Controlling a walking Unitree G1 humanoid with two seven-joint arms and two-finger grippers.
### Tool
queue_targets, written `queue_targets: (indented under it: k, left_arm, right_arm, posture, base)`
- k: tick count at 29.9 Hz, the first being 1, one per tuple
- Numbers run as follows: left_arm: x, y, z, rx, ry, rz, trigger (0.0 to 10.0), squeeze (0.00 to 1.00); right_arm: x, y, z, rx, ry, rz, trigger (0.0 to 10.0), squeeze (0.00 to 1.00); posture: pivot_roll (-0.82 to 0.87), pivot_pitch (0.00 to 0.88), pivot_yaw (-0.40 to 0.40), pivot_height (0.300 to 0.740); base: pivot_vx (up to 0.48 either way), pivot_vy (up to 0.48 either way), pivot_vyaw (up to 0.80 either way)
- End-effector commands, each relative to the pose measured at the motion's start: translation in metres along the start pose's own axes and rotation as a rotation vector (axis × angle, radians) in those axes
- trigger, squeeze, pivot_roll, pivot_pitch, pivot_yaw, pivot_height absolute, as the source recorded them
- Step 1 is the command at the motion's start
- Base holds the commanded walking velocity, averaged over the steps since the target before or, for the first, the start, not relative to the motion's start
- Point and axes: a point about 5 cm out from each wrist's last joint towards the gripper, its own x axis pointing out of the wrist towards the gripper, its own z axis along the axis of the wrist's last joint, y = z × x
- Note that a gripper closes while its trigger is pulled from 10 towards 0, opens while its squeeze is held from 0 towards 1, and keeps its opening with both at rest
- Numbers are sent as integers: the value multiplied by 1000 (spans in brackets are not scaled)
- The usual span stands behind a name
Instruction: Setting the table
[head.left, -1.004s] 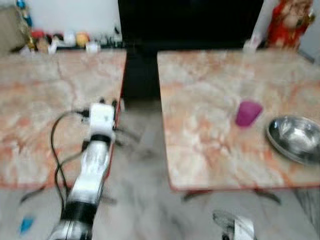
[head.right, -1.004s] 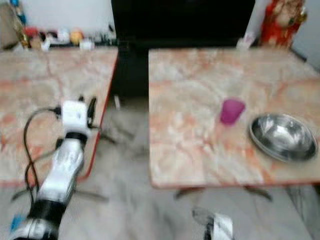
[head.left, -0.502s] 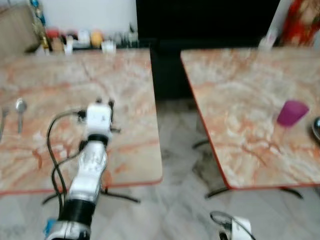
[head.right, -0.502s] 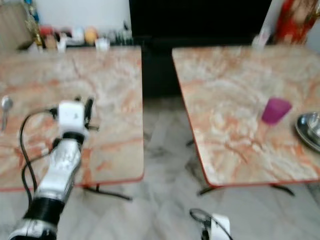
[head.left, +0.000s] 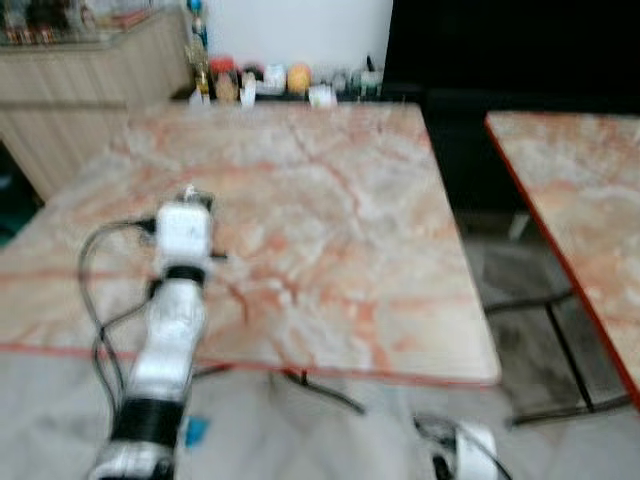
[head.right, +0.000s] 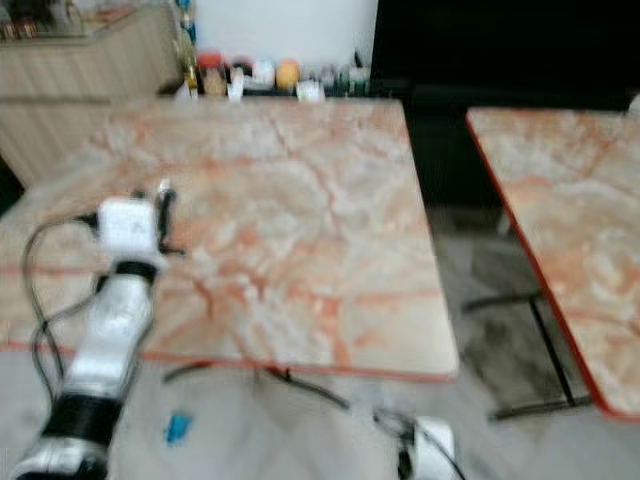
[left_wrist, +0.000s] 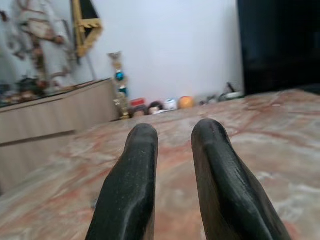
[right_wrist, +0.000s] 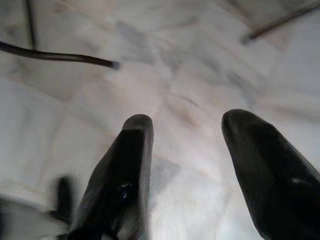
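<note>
Blurred marble table (head.left: 330, 230) — far clutter (head.left: 285, 80) indistinct

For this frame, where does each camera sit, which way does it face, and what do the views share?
Left eye view: on the head, looking down at the marble table; left arm raised over it.
Right eye view: same scene; a second table to the right.
Left wrist view: looks along the open left gripper across the tabletop toward the wall shelf.
Right wrist view: looks down past the open right gripper at the floor.
Shared: head and left wrist views show the same table.
</note>
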Motion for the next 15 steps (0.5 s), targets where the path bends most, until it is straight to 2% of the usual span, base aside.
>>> queue_targets:
  k: [1, 4, 5, 12, 15]
  left_arm:
    - [2, 7, 2, 14, -10, 12, 10000, 0]
    - [2, 7, 3, 13, -10, 12, 10000, 0]
    - [2, 6, 3, 0, -11, 6, 10000, 0]
    - [1, -6, 2, -254, 28, -86, 10000, 0]
    - [2, -7, 2, -286, 36, -93, 10000, 0]
  right_arm:
    - [1, 6, 4, 3, -10, 15, 10000, 0]
    - [1, 6, 4, 2, -9, 15, 10000, 0]
    - [1, 6, 4, 2, -8, 15, 10000, 0]
    - [1, 5, 4, 1, -7, 16, 10000, 0]
    - [1, 5, 4, 0, -7, 16, 10000, 0]
  posture:
    - [65, 0, -47, 740]
    - [65, 0, -47, 740]
    - [65, 0, -47, 740]
    - [69, 0, -50, 740]
    - [68, 0, -50, 740]
  base:
    - [0, 480, 0]
    - [0, 480, 0]
    - [0, 0, 0]
    - [0, 0, 0]
    - [0, 0, 0]
